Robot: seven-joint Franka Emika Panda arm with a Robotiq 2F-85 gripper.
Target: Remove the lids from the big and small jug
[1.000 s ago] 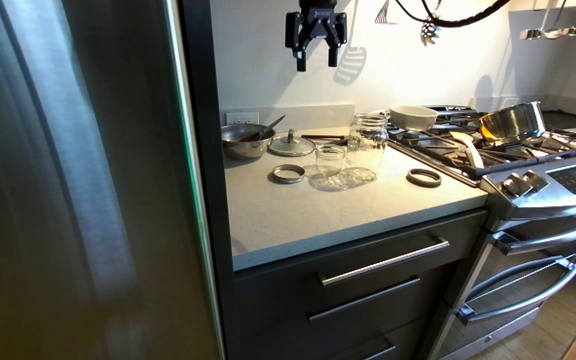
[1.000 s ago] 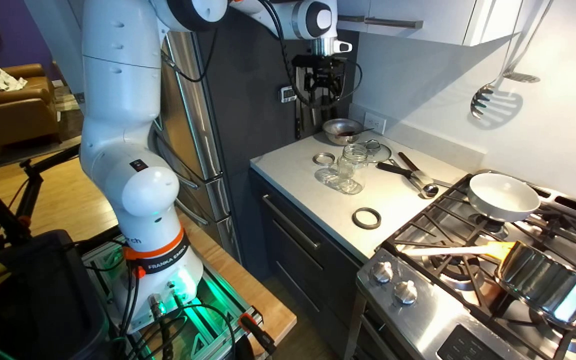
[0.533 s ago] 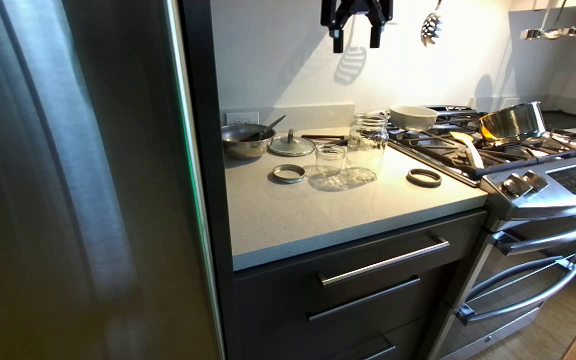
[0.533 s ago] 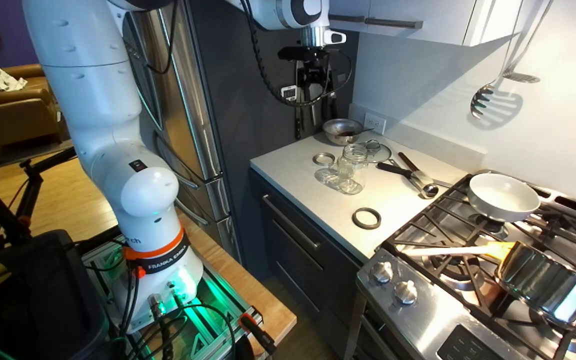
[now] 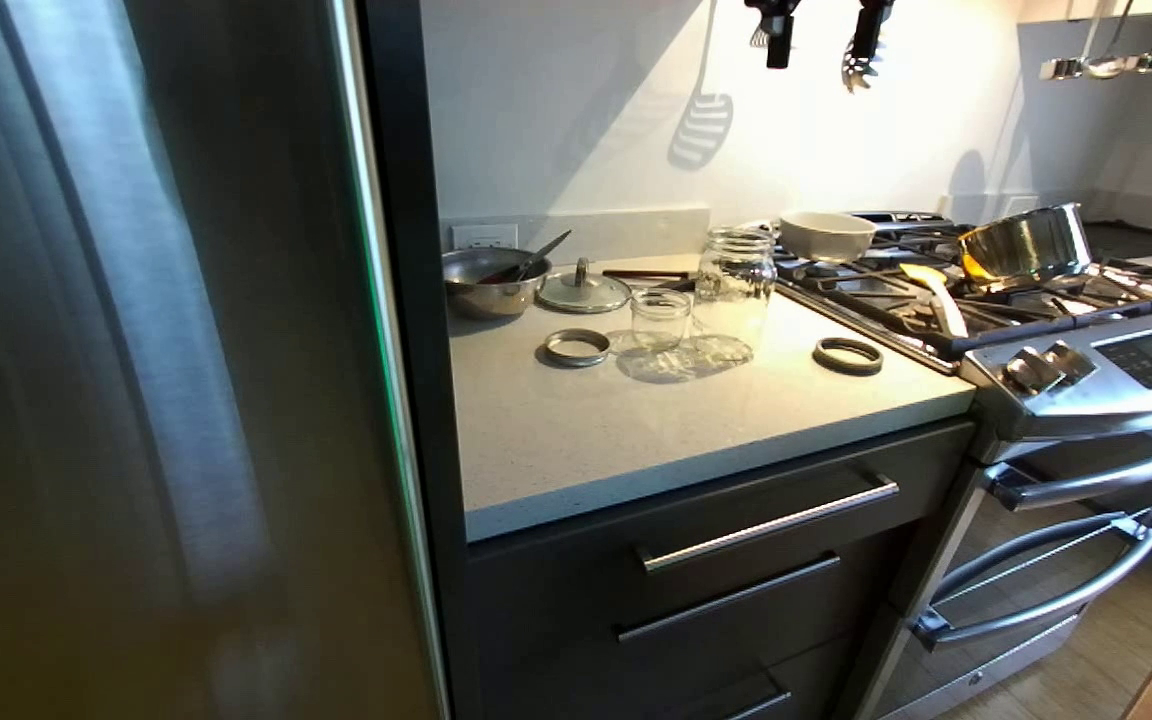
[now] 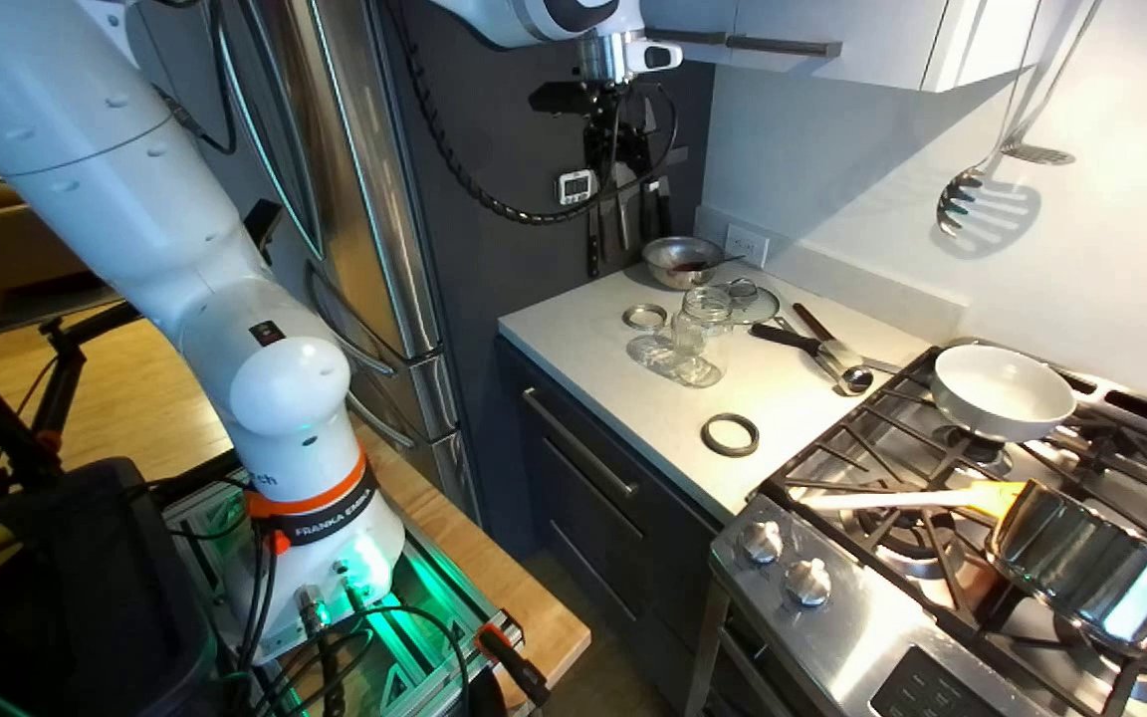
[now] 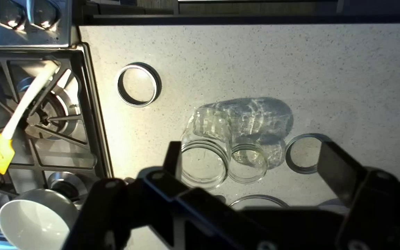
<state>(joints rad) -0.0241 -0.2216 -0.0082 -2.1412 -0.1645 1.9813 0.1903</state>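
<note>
The big glass jug [image 5: 736, 285] and the small glass jug [image 5: 660, 322] stand upright side by side on the counter. Both mouths are uncovered in the wrist view, on the big jug [image 7: 205, 139] and the small jug [image 7: 248, 170]. The big ring-shaped lid [image 5: 848, 369] lies flat near the stove; it also shows in the wrist view [image 7: 157, 86]. The small ring lid [image 5: 577, 362] lies on the other side of the jugs; a finger partly covers it in the wrist view [image 7: 302, 170]. My gripper [image 5: 823, 50] is open and empty, high above the counter, touching nothing.
A steel bowl [image 5: 492, 298] with a utensil and a glass pot lid [image 5: 581, 292] sit at the back. Utensils [image 6: 802, 344] lie near the stove. The stove holds a white bowl [image 6: 1002, 393], a tilted pot [image 6: 1101, 568] and a spatula [image 6: 892, 500]. A wall cabinet [image 6: 812, 25] hangs above.
My open gripper has moved up and to the right in an exterior view. In the other view the arm has swung left and the gripper slightly left. The jugs and lids have not moved.
</note>
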